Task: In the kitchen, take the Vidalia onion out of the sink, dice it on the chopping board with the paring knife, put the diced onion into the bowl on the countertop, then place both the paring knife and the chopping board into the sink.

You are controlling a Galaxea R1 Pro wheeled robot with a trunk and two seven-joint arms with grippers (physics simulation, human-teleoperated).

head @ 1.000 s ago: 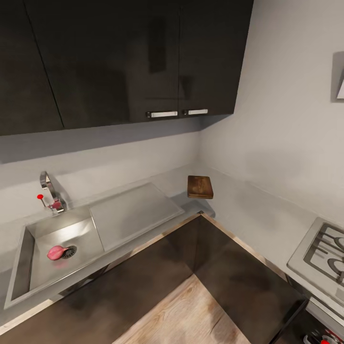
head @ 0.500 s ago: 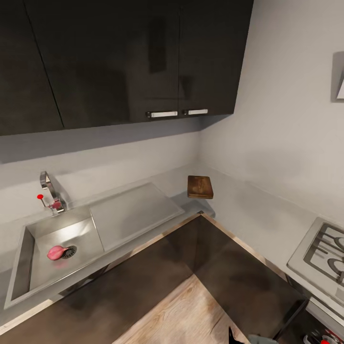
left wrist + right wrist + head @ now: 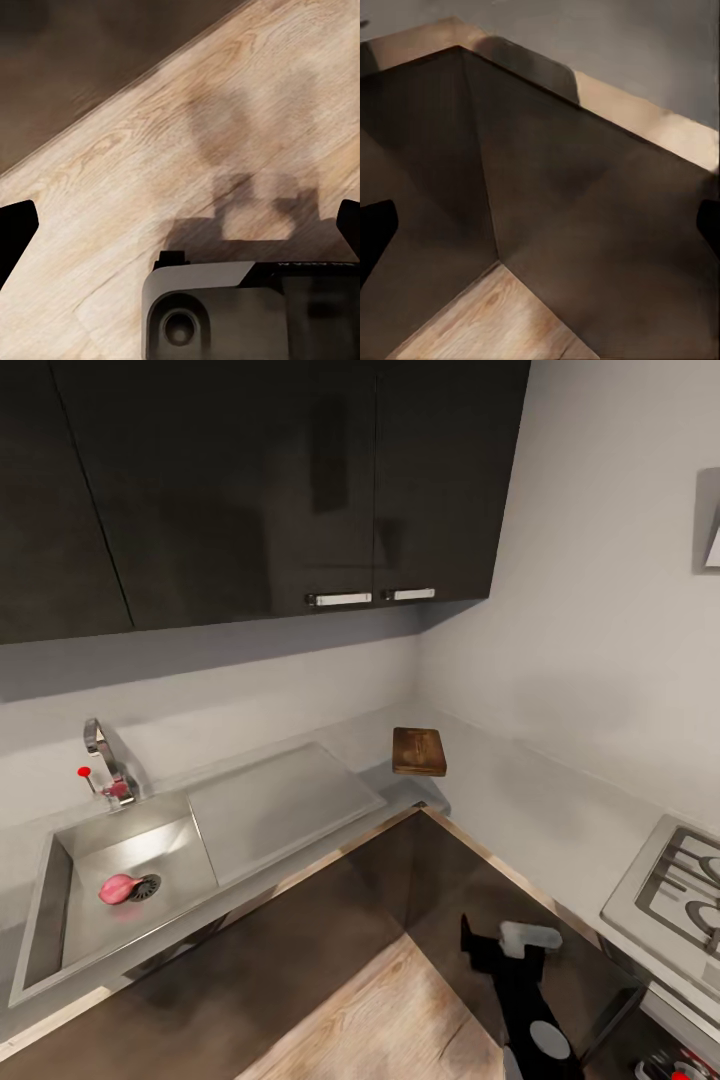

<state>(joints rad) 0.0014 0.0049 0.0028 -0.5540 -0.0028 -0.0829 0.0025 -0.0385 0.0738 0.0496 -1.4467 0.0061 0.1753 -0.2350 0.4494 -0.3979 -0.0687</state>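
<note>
Kitchen corner, head view.

Sink (image 3: 60, 890): stainless basin set into the grey surface (image 3: 520, 800), at the view's left, with a flat drainboard (image 3: 280, 805) on its right side and a chrome faucet (image 3: 105, 760) with a small red knob behind it.

Vidalia onion (image 3: 117, 888): pinkish-red, lay on the basin floor, touching or just beside the round drain (image 3: 146, 886).

Chopping board (image 3: 418, 751): dark brown wood, lay flat on the surface in the corner where the two counter runs met, well apart from the sink and beyond the drainboard's far end.

Wall cabinets (image 3: 270, 480): dark, glossy, with two bar handles near the lower edge.

Base cabinets (image 3: 330, 900): dark, forming an inside corner below the surface; pale wooden floor (image 3: 380, 1020) at their foot.

Cooktop (image 3: 680, 890): metal, with grates, at the view's right edge.

Right gripper (image 3: 500, 948): raised in front of the base cabinets at the view's lower right, touching nothing. Fingers stood wide apart, nothing between them; in the right wrist view the dark fingertips (image 3: 375, 232) sat at opposite edges, with the cabinet corner and floor beyond.

Left gripper (image 3: 180, 232): in the left wrist view, fingertips (image 3: 15, 232) at opposite edges, spread wide and empty, pointed at the wooden floor and its own shadow.
</note>
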